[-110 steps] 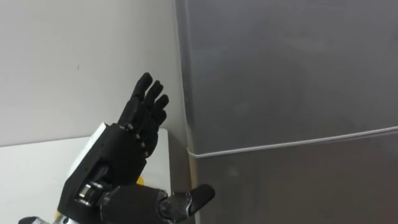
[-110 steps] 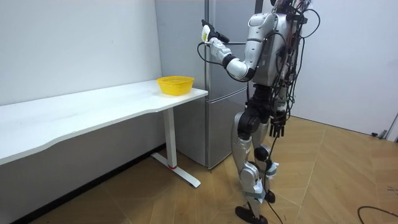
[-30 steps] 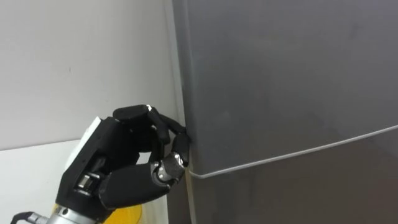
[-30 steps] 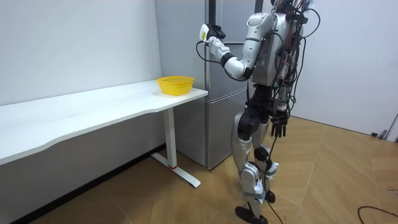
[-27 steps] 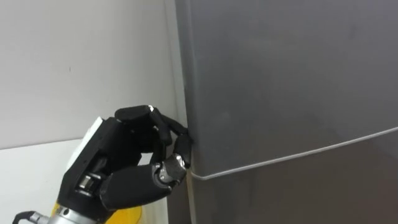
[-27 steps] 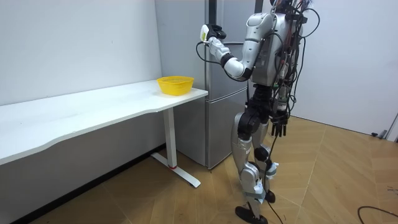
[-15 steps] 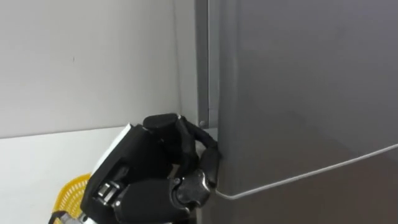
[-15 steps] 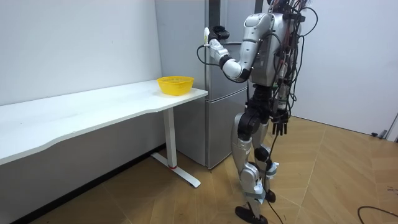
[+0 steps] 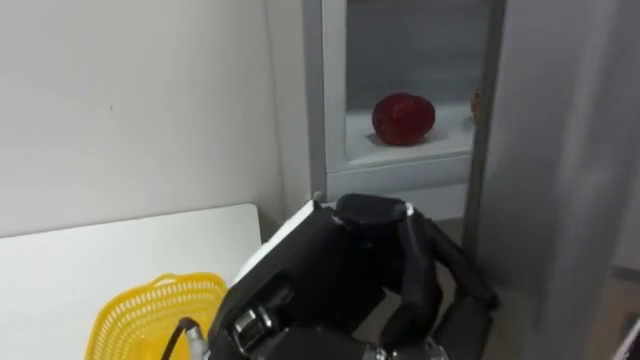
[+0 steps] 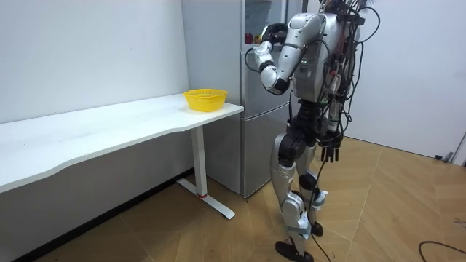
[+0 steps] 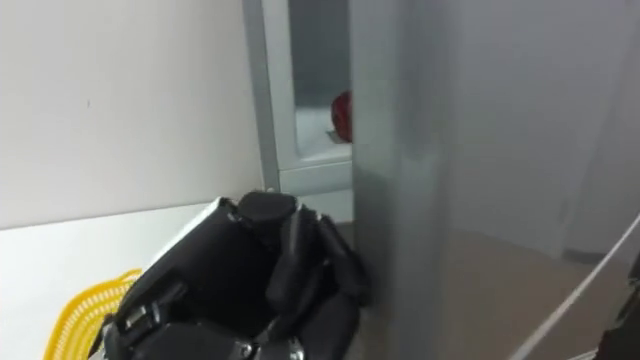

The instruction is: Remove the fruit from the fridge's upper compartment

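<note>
Our left hand (image 9: 350, 270) is clenched round the edge of the upper door (image 9: 560, 150), which stands partly open. Above and beyond the hand, a red fruit (image 9: 403, 118), probably an apple, sits on the fridge shelf (image 9: 440, 148). We should swing the door wide with a firm hook before reaching in. Our right hand (image 10: 330, 151) hangs relaxed at our side.
</note>
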Available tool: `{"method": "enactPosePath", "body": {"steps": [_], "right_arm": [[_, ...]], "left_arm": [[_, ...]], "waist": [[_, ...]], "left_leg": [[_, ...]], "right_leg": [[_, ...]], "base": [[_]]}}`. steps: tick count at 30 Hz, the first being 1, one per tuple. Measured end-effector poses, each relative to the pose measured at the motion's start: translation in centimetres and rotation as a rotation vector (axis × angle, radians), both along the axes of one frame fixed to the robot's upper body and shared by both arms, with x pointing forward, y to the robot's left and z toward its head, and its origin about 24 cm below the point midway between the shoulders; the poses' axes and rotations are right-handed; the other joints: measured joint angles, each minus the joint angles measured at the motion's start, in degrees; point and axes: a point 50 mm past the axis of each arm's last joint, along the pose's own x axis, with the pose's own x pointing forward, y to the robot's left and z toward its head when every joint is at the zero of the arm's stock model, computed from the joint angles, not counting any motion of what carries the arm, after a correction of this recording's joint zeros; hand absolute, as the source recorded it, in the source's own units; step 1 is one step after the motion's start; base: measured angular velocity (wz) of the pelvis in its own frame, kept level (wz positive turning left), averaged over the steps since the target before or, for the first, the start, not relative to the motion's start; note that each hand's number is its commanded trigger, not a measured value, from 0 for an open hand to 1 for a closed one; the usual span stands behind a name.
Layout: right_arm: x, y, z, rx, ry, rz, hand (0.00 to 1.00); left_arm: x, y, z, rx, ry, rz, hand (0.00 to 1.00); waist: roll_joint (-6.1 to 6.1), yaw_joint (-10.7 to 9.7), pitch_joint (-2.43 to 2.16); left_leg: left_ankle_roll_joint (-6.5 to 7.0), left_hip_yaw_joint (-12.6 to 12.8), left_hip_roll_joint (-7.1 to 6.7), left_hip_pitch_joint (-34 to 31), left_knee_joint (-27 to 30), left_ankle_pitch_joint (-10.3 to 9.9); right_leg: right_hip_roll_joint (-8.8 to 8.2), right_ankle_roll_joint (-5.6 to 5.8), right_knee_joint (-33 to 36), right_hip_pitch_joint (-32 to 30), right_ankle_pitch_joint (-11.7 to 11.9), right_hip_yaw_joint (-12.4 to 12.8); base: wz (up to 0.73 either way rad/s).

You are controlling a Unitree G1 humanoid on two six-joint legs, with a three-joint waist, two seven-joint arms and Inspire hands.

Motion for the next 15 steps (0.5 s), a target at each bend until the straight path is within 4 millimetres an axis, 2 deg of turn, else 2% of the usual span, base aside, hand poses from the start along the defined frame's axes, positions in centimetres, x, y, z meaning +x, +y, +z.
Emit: {"method": "enactPosePath", "body": {"steps": [5,11,15], "right_arm": [[0.36,-0.05,0.03,0.004,-0.014,-0.010,0.00],[0.26,0.01,0.02,0.010,-0.014,-0.030,0.00],[0.51,0.26,-0.05,0.018,-0.022,-0.032,0.00]], "left_arm": [[-0.19,-0.68,-0.17,0.013,-0.011,-0.078,0.00],[-0.24,-0.83,-0.09,0.028,-0.032,-0.116,0.00],[-0.28,-0.85,-0.08,0.029,-0.036,-0.123,0.00]], "waist": [[0.01,-1.0,0.13],[-1.47,-1.3,-0.13],[-2.60,-1.3,-0.02]], "left_leg": [[-0.50,1.4,0.27,0.2,-0.6,0.3],[-0.80,1.8,0.57,0.1,-0.5,0.5],[-0.81,1.9,0.71,0.0,-0.2,0.5]], "right_leg": [[0.69,-0.33,0.1,-0.8,0.1,0.5],[1.00,-0.71,0.0,-1.2,0.0,1.2],[0.96,-0.71,-0.1,-1.4,0.0,1.5]], "base": [[-0.15],[-0.06],[-0.02]]}}
